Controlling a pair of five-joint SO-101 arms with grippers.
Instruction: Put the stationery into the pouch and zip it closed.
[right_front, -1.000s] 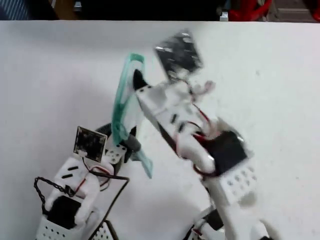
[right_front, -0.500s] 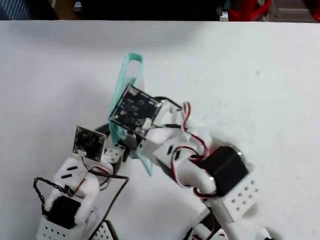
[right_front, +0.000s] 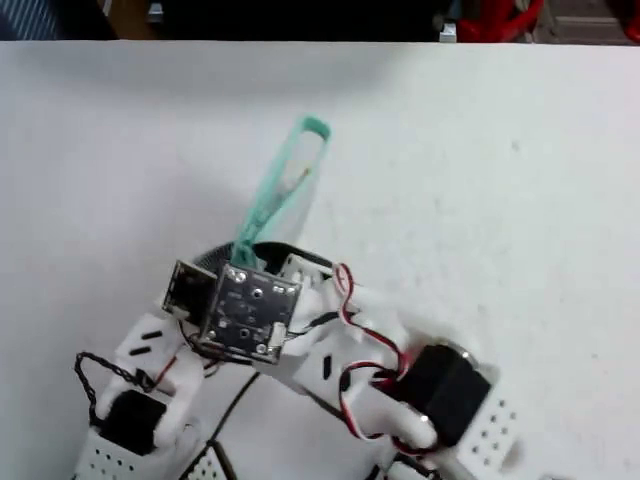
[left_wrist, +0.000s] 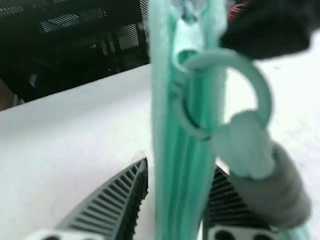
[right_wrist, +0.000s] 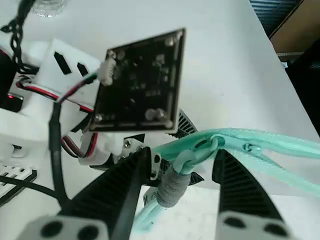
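The teal pouch (right_front: 282, 185) stands on its edge and runs from the table's middle down to the two arms. In the left wrist view the pouch (left_wrist: 180, 150) with its zipper sits clamped between the fingers of my left gripper (left_wrist: 177, 170). The zipper's ring pull (left_wrist: 235, 100) carries a grey-wrapped tab (left_wrist: 265, 180). In the right wrist view my right gripper (right_wrist: 180, 155) is open, with one finger on each side of that grey tab (right_wrist: 170, 187), close to the left arm's camera board (right_wrist: 140, 82).
The left arm (right_front: 150, 370) comes from the lower left and the right arm (right_front: 410, 390) from the lower right; their wrists crowd together at the pouch's near end. The white table (right_front: 500, 180) spreads wide to the right and back.
The right arm swung back from the pouch's far end to its near end, beside the left wrist. The pouch's far end swung to the right.
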